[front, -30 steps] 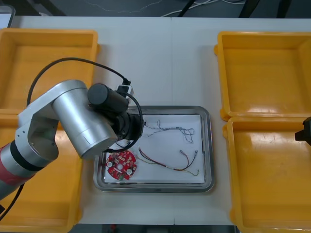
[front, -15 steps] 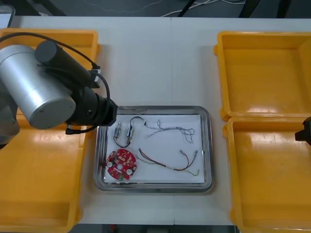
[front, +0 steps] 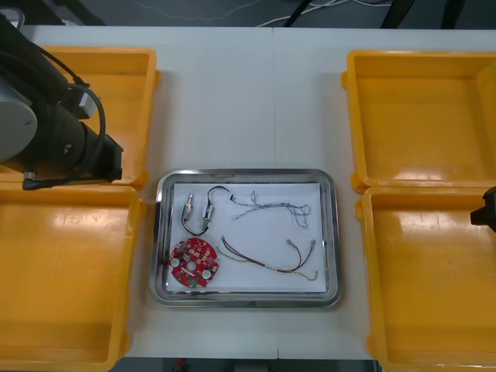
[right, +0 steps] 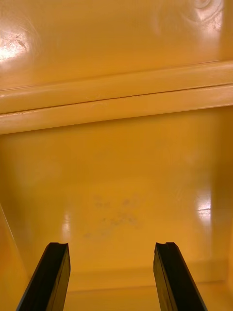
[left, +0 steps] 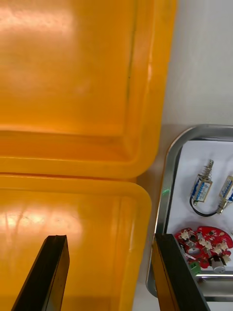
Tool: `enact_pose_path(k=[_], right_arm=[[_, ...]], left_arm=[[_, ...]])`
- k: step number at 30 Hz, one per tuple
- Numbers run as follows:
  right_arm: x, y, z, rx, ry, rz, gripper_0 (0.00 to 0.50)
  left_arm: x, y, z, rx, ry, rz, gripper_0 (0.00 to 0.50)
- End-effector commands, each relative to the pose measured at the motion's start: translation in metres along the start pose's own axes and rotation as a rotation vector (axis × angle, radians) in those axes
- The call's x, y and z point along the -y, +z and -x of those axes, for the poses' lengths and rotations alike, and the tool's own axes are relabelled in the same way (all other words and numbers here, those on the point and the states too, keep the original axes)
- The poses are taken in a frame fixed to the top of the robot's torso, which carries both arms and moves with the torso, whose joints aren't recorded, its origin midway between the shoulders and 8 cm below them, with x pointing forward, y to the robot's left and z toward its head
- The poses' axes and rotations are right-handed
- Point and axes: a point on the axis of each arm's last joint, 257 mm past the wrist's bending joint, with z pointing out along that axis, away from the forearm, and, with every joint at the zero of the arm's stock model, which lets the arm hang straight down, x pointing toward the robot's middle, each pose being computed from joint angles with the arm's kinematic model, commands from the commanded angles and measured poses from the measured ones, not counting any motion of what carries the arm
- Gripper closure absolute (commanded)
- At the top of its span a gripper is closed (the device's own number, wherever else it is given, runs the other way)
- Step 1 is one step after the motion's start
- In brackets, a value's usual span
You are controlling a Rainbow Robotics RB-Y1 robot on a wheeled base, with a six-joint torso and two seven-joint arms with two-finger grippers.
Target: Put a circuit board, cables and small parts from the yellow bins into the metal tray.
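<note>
Front view, down onto the light table (front: 248, 101): at the middle, between two yellow bins (front: 62, 279) on the left and two on the right, the metal tray (front: 246, 174), white inside. Holds the round red circuit board (front: 194, 264) in its near-left corner. Just beyond the board, two small metal parts (front: 199, 210) side by side. Toward the far right, the twisted blue and white cable (front: 271, 208); nearer, the red and yellow cable (front: 267, 260), stretched from beside the board toward the near-right corner. Over the far left bin, the left arm (front: 39, 124), apart from the tray. In the left wrist view, the left gripper (left: 110, 238) with fingers spread wide and nothing between them, above the nearer left bin beside its rim. Just past one finger, the tray's corner with the board, the two parts and their looping black cable (left: 204, 214). In the right wrist view, the right gripper (right: 112, 245), likewise spread apart and gripping nothing, over the bare floor of a right-hand bin, with the two bins' meeting rims beyond the fingers.
</note>
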Motion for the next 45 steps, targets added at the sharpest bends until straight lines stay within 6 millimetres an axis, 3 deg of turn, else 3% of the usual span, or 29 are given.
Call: enact_pose_path(k=[1, 22, 45], right_arm=[[-0.001, 0.0, -0.001, 0.004, -0.022, -0.006, 0.0], [-0.001, 0.0, -0.001, 0.004, -0.022, -0.006, 0.0], [-0.001, 0.0, -0.001, 0.004, -0.022, -0.006, 0.0]], left_arm=[[-0.037, -0.022, 0.015, 0.06, 0.086, 0.042, 0.0], [-0.088, -0.021, 0.004, 0.079, 0.141, 0.021, 0.0], [-0.093, -0.018, 0.0, 0.073, 0.154, 0.033, 0.0]])
